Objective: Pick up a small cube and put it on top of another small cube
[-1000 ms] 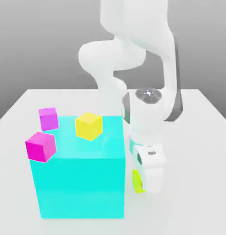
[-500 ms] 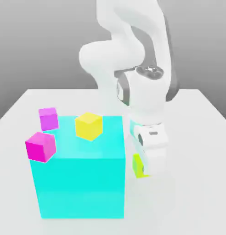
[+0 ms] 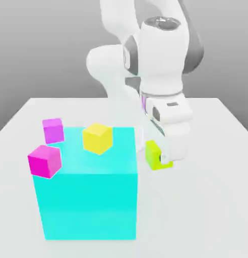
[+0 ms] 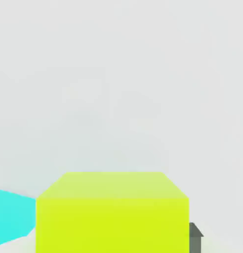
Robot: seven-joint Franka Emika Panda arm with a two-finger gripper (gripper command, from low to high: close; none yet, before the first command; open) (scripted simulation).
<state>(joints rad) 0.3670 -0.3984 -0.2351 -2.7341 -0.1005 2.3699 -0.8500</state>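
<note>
The gripper (image 3: 164, 157) is closed on the small lime cube (image 3: 155, 155), which sits between its fingers, seemingly raised above the tabletop (image 3: 206, 201). From the gripper, the yellow cube (image 3: 98, 138), probably the one to stack on, lies toward the exterior view's left, on the cyan block (image 3: 86, 204); the carry should go that way.
</note>
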